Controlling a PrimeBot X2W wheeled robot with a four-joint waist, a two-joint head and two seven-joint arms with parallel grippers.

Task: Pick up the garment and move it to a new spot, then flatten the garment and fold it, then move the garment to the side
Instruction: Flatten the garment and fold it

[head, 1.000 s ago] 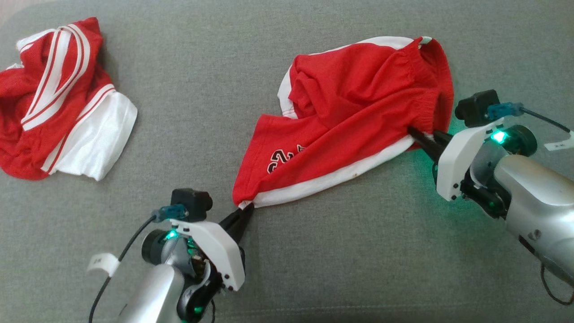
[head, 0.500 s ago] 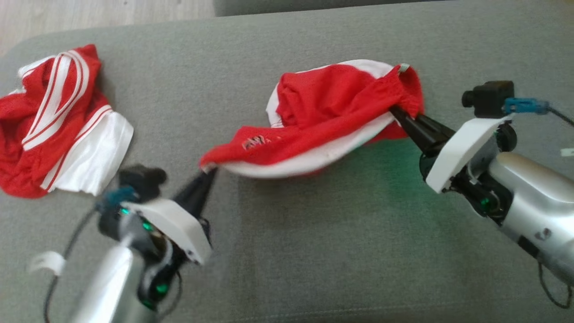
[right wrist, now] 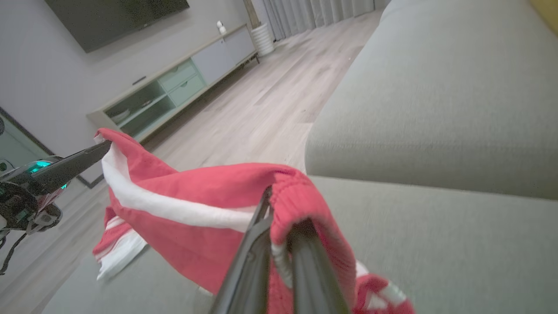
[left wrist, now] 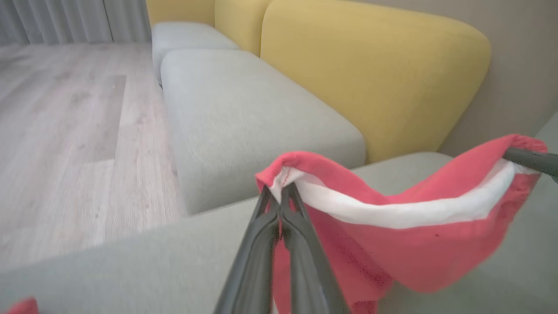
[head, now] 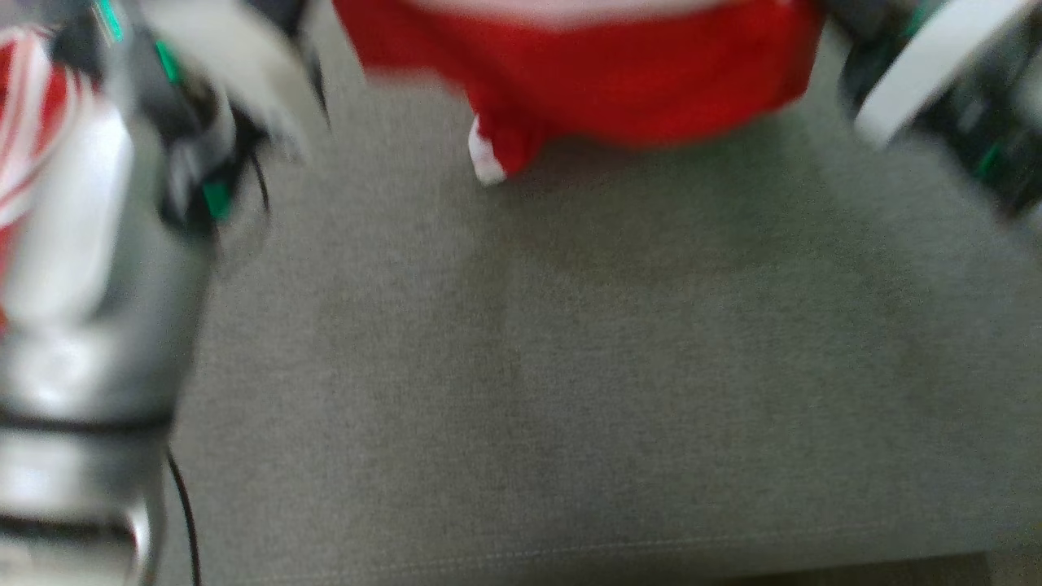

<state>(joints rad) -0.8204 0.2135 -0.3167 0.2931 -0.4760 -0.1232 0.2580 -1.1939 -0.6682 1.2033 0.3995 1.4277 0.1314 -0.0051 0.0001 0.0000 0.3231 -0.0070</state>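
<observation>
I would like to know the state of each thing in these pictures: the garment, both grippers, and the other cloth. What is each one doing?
Garment: hanging between both grippers above the grey cushion, sagging in the middle, not yet flattened.
Left gripper: shut on a corner of the garment.
Right gripper: shut on the garment's elastic waistband.
Second red-and-white garment: at the left edge of the head view, too blurred to tell more.

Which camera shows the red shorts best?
The right wrist view: the shorts are sharp and shown nearly whole. The left wrist view cuts off their bottom; the head view is blurred and cuts off their top.
</observation>
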